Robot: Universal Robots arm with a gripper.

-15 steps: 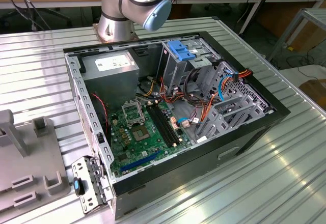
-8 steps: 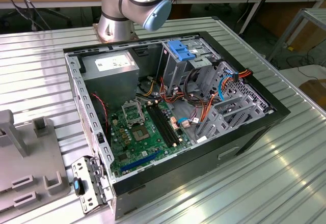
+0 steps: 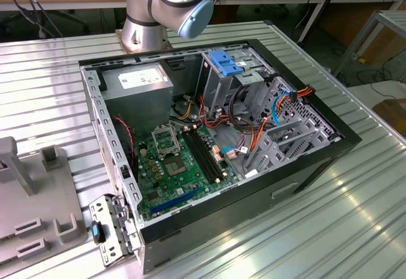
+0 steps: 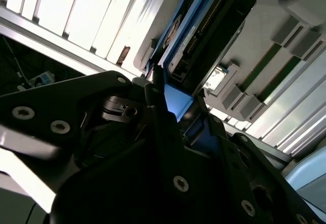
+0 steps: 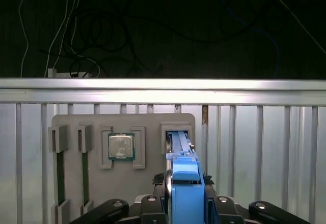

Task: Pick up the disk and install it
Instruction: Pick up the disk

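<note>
Jaws around disk (image 5: 186, 183); slatted table (image 5: 265, 147), dark room (image 5: 153, 25)

Arm (image 3: 166, 3) shoulder joint upright above its base, black jaws clamped either side of the disk (image 5: 187, 191)

Tray (image 5: 122, 124): grey, slotted, laid just ahead of the gripper (image 5: 186, 196).
Chip (image 5: 121, 146): seated in a tray pocket, off to one side of the gripper.
Table (image 5: 265, 147): ribbed metal, under the tray.
Computer case (image 3: 222, 223): opened, green board (image 3: 171, 171) exposed.
</note>
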